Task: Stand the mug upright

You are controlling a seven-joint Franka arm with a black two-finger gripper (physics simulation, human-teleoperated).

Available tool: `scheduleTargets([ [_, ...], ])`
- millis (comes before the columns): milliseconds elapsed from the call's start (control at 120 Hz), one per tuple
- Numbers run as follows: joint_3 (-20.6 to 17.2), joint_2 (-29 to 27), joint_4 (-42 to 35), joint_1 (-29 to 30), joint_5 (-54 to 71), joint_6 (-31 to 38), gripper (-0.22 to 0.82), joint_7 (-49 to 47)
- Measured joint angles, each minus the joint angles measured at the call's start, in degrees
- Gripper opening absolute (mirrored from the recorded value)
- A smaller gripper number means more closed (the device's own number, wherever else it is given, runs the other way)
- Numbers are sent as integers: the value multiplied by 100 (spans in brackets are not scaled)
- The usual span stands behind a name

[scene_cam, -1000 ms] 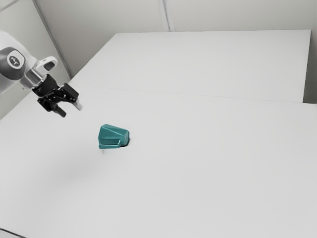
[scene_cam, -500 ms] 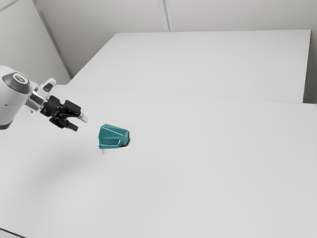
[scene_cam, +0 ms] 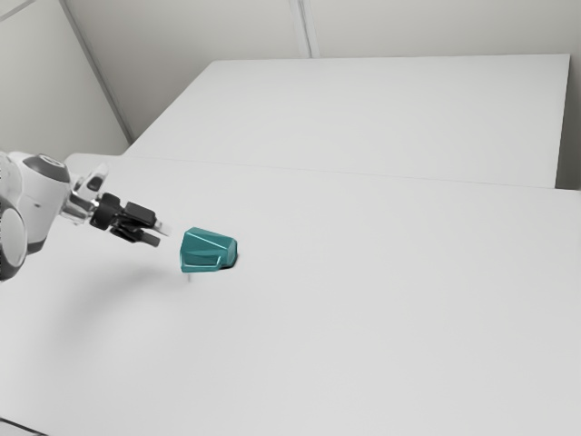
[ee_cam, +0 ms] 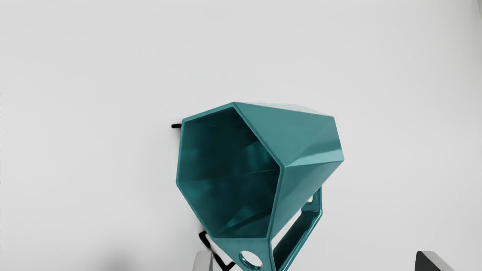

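Observation:
The black gripper (scene_cam: pixel 163 235) hangs at the exterior view's left, its fingers apart and pointing toward the teal mug (scene_cam: pixel 208 251), with a small gap between them. On its side on the white table, the faceted mug (ee_cam: pixel 308 139) turns its open mouth toward the hand in the wrist view. Its handle extends from one side toward the fingertips' edge of that picture. My gripper (ee_cam: pixel 314 261) is open there, with its two tips set wide and nothing gripped; part of the handle appears between them.
The white table (scene_cam: pixel 363 318) stretches around the mug. Behind it in the exterior view is another white surface (scene_cam: pixel 390 118), with pale walls beyond. A dark thin line crosses the exterior view's lower left corner.
The arm has come lower and toward the exterior view's right, bringing the gripper closer to the mug. The mug has stayed in place.

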Motion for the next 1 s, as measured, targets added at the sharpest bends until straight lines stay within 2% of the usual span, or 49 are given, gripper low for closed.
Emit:
scheduleTargets([
  [475, -13, 514, 125, 219, -1200, -672, 58, 1404],
  [1000, -120, 827, 127, 247, -1513, -1083, 58, 2191],
])
